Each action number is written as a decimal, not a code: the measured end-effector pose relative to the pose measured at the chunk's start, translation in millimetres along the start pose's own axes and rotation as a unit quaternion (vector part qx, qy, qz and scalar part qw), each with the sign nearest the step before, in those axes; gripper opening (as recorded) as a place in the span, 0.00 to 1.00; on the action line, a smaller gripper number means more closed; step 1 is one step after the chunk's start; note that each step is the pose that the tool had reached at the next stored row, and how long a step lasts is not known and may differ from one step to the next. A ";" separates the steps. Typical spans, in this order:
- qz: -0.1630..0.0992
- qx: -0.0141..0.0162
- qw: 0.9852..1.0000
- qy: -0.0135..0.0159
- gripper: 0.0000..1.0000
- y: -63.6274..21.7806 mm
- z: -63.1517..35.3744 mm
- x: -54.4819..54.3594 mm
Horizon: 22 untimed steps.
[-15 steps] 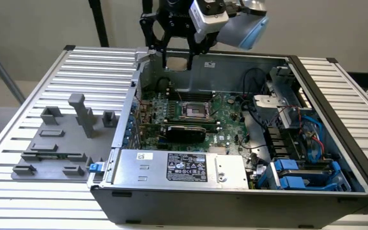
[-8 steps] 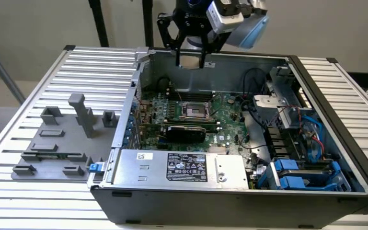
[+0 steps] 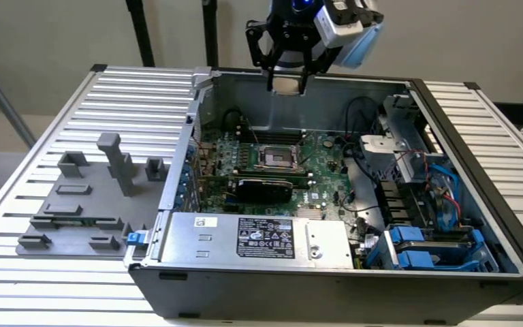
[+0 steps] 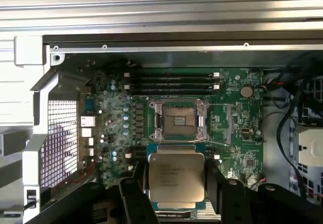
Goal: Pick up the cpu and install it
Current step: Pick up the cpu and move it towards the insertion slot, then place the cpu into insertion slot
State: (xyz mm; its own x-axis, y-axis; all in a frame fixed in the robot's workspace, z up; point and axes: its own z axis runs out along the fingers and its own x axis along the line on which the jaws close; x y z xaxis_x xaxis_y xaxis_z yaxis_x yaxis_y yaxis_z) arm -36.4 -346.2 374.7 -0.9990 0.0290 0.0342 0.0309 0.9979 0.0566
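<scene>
Silvery metal fills my jaws — the gripper (image 4: 175, 184) is closed partway on the cpu (image 4: 175, 174), pinching it by two opposite edges. I'm holding it in the air above the open computer case (image 3: 334, 294), well clear of the motherboard (image 4: 241, 148) and its open socket (image 4: 177, 120).

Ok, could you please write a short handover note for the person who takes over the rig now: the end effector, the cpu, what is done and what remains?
The end effector is shut on the cpu, gripping two opposite edges, with the metal top facing the wrist camera.
Position: over the open computer case, near its far wall in the exterior view, high above the motherboard.
The socket appears empty and uncovered.
Done: the cpu is picked up.
Left: the cpu is not yet seated in the socket.
</scene>
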 end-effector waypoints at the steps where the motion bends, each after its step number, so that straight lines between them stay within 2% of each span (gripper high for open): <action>1: 0.000 0.000 1.000 0.000 0.55 2.9 1.8 -1.9; 3: 0.000 0.000 1.000 0.000 0.55 5.2 3.5 -3.7; 22: 0.000 0.000 1.000 0.002 0.55 5.3 3.3 -6.9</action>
State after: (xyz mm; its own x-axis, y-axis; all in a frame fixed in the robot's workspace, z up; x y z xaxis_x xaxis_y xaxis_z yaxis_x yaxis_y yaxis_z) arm -29.4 -341.0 371.4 -0.9989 0.0290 0.0379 0.0311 0.9979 0.0561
